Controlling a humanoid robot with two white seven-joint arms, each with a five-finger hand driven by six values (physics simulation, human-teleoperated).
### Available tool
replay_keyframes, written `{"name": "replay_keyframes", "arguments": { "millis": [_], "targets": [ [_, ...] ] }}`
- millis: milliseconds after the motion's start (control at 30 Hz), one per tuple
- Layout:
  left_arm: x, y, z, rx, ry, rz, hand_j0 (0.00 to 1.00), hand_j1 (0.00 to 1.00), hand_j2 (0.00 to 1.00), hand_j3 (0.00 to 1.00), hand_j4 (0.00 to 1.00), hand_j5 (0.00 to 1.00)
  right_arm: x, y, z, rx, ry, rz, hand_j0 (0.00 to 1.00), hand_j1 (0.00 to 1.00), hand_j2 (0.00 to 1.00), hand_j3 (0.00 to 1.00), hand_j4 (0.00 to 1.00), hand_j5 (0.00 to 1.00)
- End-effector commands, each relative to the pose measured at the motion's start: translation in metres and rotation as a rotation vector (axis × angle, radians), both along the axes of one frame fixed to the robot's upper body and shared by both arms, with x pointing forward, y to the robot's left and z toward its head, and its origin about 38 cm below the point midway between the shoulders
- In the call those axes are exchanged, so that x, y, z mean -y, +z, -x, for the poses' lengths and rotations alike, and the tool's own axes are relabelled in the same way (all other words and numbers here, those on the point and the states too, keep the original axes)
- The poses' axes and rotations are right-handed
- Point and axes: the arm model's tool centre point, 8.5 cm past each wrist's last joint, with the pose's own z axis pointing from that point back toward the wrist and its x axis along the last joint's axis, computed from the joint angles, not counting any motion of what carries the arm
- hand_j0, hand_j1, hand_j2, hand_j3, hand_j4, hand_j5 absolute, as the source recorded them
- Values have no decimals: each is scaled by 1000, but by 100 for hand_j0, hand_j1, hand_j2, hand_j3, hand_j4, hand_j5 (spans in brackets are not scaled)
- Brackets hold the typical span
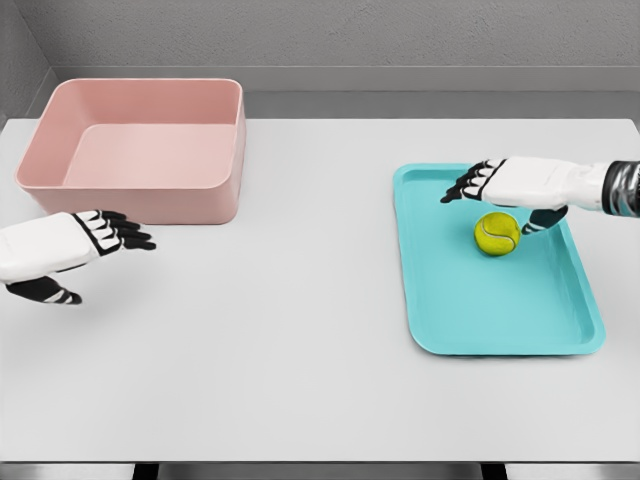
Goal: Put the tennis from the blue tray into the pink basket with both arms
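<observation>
Head view of a white table. On its right side lies a blue tray, a rounded rectangle whose long axis runs away from the camera. A yellow-green tennis ball sits in the tray's far half, right of centre; being round, it has no long axis or facing. The right hand hovers just above and behind the ball, fingers extended leftward and loosely spread, thumb down beside the ball, holding nothing. At far left stands an empty pink basket. The left hand hangs in front of the basket, fingers spread, pointing right, holding nothing.
</observation>
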Motion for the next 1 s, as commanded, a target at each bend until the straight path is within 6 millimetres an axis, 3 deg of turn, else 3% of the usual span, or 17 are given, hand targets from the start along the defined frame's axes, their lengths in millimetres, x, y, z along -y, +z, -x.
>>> {"name": "replay_keyframes", "arguments": {
  "millis": [0,367,667,800,967],
  "targets": [
    [-8,1,-2,-1,26,-2,100,100,100,100,100,100,0,-11,3,-33,5,19,100,100,100,100,100,100],
    [-8,-1,-2,-7,24,-4,100,100,100,100,100,100,14,-39,2,-108,-41,50,100,100,100,100,100,100],
    [-6,-1,-1,-8,20,-2,100,100,100,100,100,100,8,-46,-2,-119,-45,37,99,99,99,99,99,99],
    [-6,-1,-2,-6,19,1,100,100,100,100,100,100,7,-49,-4,-118,-47,50,90,90,90,90,90,90],
    [-6,-1,-2,-5,20,1,100,100,100,100,100,100,9,-52,-5,-123,-55,53,86,86,86,86,86,86]
  ]
}}
